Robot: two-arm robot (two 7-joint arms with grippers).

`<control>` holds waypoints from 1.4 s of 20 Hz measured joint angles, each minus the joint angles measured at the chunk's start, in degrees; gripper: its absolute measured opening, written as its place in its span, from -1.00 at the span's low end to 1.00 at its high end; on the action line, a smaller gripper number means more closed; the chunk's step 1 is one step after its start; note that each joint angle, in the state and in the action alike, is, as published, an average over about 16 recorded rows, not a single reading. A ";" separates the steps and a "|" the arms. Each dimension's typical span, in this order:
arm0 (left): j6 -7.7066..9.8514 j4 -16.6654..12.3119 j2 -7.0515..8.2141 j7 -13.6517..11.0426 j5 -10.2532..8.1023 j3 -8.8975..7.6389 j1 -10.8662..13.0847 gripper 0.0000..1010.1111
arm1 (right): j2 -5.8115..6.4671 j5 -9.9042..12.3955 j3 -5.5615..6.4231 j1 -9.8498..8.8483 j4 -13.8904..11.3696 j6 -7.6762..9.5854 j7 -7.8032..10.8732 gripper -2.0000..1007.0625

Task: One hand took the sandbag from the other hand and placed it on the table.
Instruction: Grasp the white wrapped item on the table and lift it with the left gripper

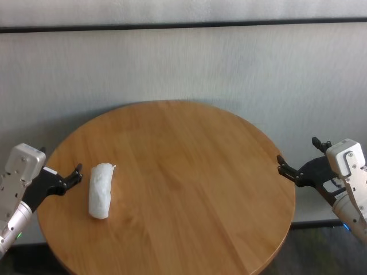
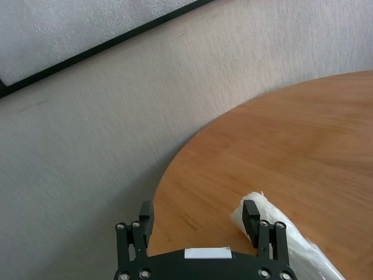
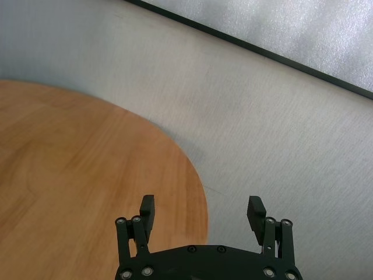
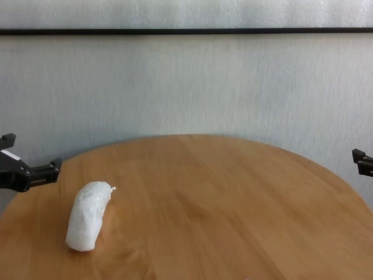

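Sandbag lies flat on bench, near robot's left edge, twisted tip pointing away from robot. Left pincer just beside it, jaws wide, holding nothing. Right pincer at opposite rim, well apart, jaws wide, empty. Judgement: no handover visible; bag rests unheld, either task complete or not begun. Bench round, wood-grain. Behind: pale textured wall w/ dark strip.
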 joint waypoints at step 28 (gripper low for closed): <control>1.57 -3.92 1.08 -3.46 -1.52 -1.37 1.27 0.98 | 0.00 0.00 0.00 0.00 0.00 0.00 0.00 0.99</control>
